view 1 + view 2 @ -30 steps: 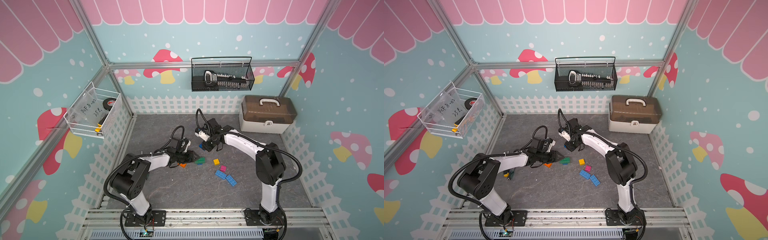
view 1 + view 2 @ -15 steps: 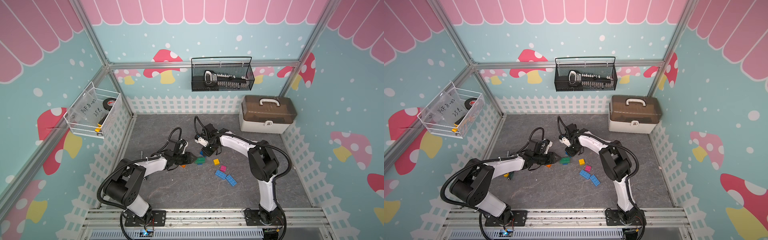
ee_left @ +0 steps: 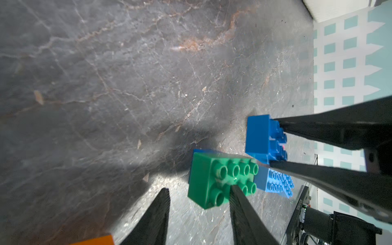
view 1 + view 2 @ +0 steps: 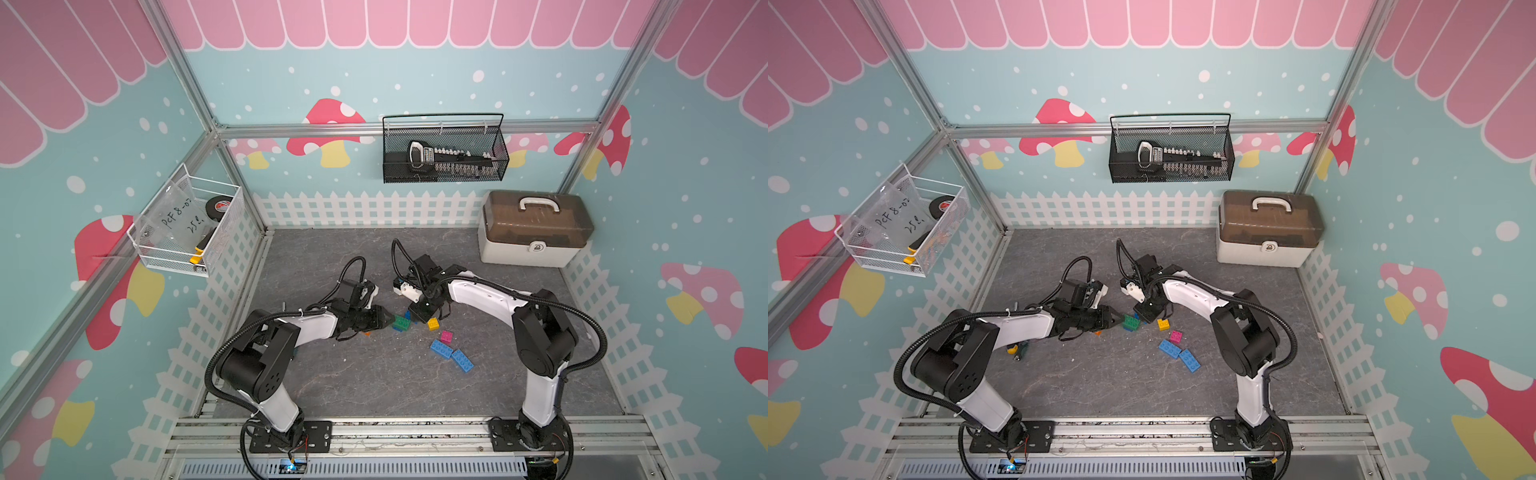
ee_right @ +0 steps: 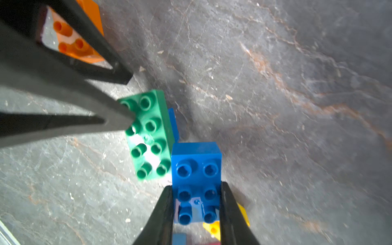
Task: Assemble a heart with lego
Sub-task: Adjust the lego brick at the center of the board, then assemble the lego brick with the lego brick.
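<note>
No heart is in view; the lego lies as loose bricks on the grey floor. My left gripper (image 3: 199, 189) is open, one finger (image 3: 239, 199) lying across the studs of a tilted green brick (image 3: 210, 180) (image 4: 401, 322). A blue piece (image 5: 172, 123) shows under the green brick. My right gripper (image 5: 196, 191) (image 4: 419, 318) is shut on a dark blue brick (image 5: 196, 167), held right beside the green one. An orange brick (image 5: 84, 42) lies under the left fingers. Yellow (image 4: 433, 323), pink (image 4: 446, 336) and two light blue bricks (image 4: 441, 348) (image 4: 462, 360) lie nearer the front.
A lidded toolbox (image 4: 534, 228) stands at the back right. A black mesh basket (image 4: 444, 153) and a white wire basket (image 4: 187, 226) hang on the walls. A small yellow and black tool (image 4: 1017, 351) lies under the left arm. White fence panels (image 4: 365, 208) line the floor edges.
The left jaws have narrowed beside the green brick. The right gripper has carried the dark blue brick forward and down, close to the green brick.
</note>
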Action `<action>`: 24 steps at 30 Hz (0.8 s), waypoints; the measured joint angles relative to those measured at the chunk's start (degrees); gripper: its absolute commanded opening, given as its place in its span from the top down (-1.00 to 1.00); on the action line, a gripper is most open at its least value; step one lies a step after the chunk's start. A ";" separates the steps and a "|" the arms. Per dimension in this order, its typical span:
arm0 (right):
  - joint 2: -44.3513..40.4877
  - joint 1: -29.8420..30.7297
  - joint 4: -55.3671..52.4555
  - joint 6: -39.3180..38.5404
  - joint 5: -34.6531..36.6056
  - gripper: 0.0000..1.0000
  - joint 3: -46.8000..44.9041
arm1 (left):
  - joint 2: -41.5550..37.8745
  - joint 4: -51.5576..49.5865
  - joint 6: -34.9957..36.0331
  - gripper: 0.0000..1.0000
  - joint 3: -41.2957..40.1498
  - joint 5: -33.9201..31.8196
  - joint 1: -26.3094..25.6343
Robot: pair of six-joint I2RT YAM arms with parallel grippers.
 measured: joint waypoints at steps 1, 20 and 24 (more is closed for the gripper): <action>-1.07 0.02 -0.11 -0.02 0.39 0.69 -0.48 | 0.22 0.02 0.00 0.11 0.15 0.04 0.04; -1.70 6.32 -3.10 -1.84 5.25 0.68 0.83 | 3.08 0.57 0.42 0.13 1.81 1.51 1.68; -0.96 6.23 -3.58 -3.30 5.88 0.68 2.12 | 3.32 0.35 0.66 0.13 2.25 1.51 1.70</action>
